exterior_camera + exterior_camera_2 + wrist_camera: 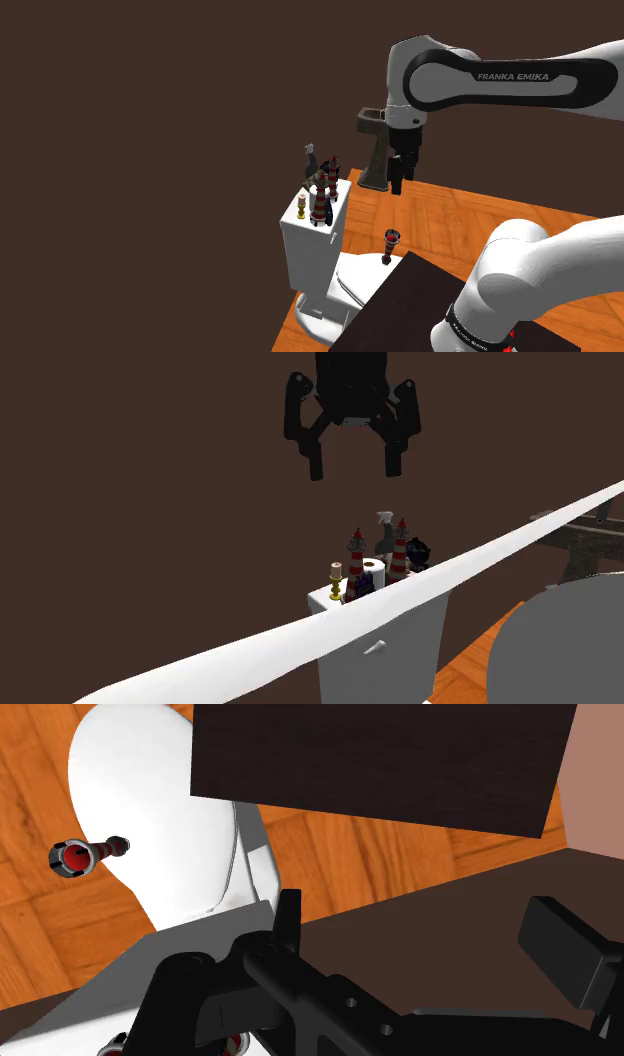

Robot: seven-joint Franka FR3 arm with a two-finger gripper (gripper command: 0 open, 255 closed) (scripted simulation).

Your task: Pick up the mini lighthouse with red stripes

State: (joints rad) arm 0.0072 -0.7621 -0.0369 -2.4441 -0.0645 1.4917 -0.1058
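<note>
Two red-and-white striped mini lighthouses (322,196) (400,549) stand upright on the white toilet tank's top (300,222). A third small red-striped lighthouse (389,243) stands apart on the toilet's lid, and from above it appears as a red-topped piece (76,856). My black gripper (397,183) hangs open in the air, above the toilet and to the shoulder view's right of the tank. In the second exterior view the gripper (354,460) hovers well above the tank group with its fingers spread. Nothing is between the fingers (289,918).
A small candle (336,578), a white roll (373,568), a grey spray bottle (386,526) and a dark item (417,552) crowd the tank top. A dark pedestal sink stands behind the gripper. The dark stand top (380,764) borders the toilet (340,290) on the wood floor.
</note>
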